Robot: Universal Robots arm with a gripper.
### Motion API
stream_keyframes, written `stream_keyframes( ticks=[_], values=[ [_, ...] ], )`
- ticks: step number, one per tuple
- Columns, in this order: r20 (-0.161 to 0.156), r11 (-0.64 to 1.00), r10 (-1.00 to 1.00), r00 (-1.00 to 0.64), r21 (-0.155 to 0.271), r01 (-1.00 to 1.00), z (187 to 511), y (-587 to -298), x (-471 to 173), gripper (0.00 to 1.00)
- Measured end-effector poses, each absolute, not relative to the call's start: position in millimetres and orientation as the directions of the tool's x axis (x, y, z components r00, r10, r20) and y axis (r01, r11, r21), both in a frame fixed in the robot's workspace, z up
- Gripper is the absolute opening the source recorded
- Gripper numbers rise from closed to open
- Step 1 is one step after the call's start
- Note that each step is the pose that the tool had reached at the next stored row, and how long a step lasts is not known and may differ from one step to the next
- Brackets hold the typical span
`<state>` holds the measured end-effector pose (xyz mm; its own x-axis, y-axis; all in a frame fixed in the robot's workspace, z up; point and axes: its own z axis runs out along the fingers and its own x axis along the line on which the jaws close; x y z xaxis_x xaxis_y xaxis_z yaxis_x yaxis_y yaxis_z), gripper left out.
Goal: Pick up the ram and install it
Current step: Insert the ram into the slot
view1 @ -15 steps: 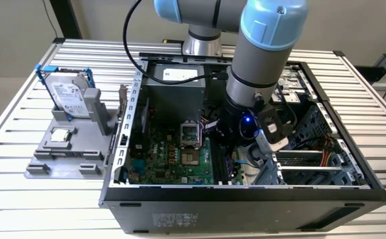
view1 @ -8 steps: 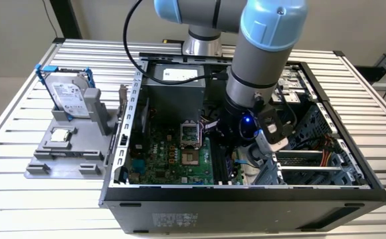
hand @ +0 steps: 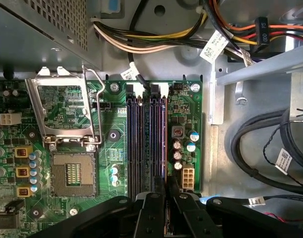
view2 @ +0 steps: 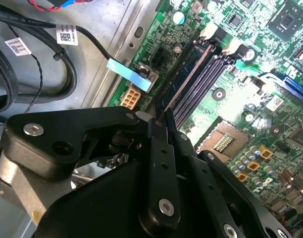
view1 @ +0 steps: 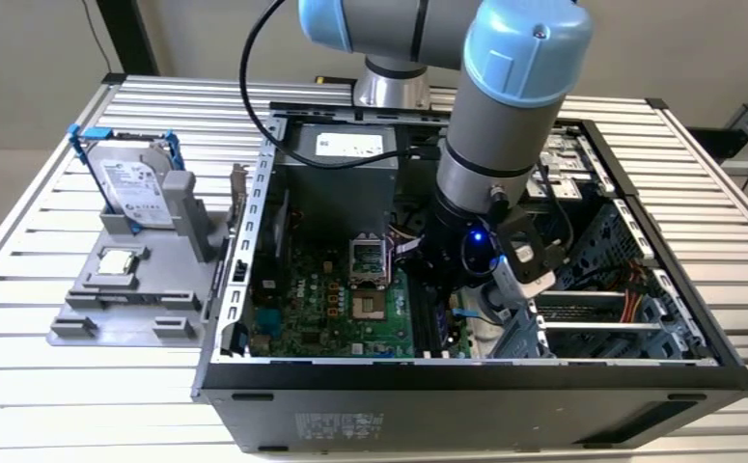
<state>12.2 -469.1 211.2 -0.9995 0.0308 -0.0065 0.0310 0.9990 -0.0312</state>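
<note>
The arm reaches down into the open computer case [view1: 477,371], and its black hand [view2: 159,124] is clenched on the ram [view2: 183,82], which stands edge-on in the outermost of the memory slots [hand: 141,144] on the green motherboard [hand: 112,114]; in the second wrist view the stick runs away from the fingertips along that slot toward the pale latches [view2: 230,47] at its far end. Just beside the hand, on the side away from the other slots, are a cream power connector [hand: 187,176], small capacitors [hand: 183,146] and a blue-tipped ribbon cable [view2: 129,74]. Beyond those, thick black cables [hand: 255,148] loop over the bare case floor. On the other side of the slots the empty processor socket [hand: 75,173] lies with its metal frame [hand: 67,106] swung up. Out on the slatted worktop [view1: 39,386], well apart from the hand, a grey holder [view1: 129,299] carries the hard drive [view1: 135,183] and a square processor chip [view1: 116,260].
</note>
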Motion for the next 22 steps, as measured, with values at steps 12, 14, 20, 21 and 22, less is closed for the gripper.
stream_keyframes(
  ticks=[12, 14, 20, 21, 22],
  values=[
    [-0.007, 0.999, 0.031, -1.000, -0.034, 0.031, 212, -469, 12, 1.00],
    [-0.006, 0.999, 0.031, -1.000, -0.034, 0.031, 214, -469, 12, 1.00],
    [-0.006, 0.999, 0.031, -1.000, -0.036, 0.031, 227, -469, 12, 1.00],
    [-0.006, 0.999, 0.031, -1.000, -0.036, 0.031, 230, -469, 12, 1.00],
    [-0.006, 0.999, 0.031, -1.000, -0.036, 0.031, 233, -469, 12, 1.00]
  ],
)
